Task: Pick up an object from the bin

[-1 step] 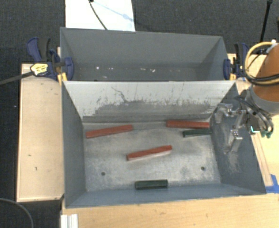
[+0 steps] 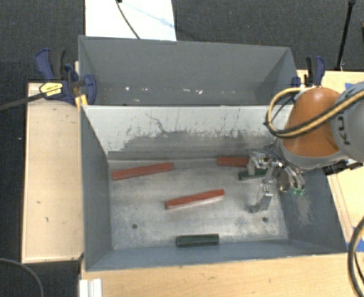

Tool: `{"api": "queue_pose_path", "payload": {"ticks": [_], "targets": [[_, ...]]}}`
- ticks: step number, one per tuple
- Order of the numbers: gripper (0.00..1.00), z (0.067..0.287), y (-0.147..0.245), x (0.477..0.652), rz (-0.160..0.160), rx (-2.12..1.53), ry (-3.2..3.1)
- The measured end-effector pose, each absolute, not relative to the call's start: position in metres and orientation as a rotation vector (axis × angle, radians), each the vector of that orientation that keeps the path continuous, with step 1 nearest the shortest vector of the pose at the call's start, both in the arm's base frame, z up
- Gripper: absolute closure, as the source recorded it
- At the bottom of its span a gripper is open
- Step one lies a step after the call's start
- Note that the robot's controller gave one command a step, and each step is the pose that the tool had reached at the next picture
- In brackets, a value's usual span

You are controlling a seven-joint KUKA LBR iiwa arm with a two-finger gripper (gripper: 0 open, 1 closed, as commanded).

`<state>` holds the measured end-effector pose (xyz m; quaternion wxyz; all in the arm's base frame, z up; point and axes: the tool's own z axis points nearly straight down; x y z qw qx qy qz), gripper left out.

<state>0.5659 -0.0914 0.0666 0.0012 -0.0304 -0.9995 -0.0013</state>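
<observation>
Pick not done: jaws low at 3 o'clock in bin (image 2: 169, 73), nothing visibly between them, open/closed can't tell; nearest red-brown stick (image 2: 231, 161) at 2 o'clock, grab+lift remain.

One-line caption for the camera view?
Gripper at bin's right side, three red bars and two dark bars leftward.

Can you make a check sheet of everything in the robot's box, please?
Surface: grey bin floor, scuffed.
Job's things: left stick, red, at the back; middle stick, red; short red piece, back right; dark bar, at the front; dark bar, beside the gripper.
Clutter: nothing seen.
Grippers: gripper over the floor at the right, near the short red piece.
Cables: cables loop round the orange cover.
Surroundings: dark carpet.
</observation>
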Motion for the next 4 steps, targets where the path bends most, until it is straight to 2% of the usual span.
{"api": "queue_pose_path", "payload": {"ticks": [1, 2, 3, 4], "targets": [[0.0, 0.07, -0.021, 0.553, -0.005, -0.599, -3.082], [0.0, 0.071, 0.049, 0.568, -0.008, -0.553, -3.097], [1.0, 0.071, 0.044, 0.568, -0.001, -0.554, -3.096], [1.0, 0.219, 0.061, 0.58, -0.004, -0.333, -3.135]]}}
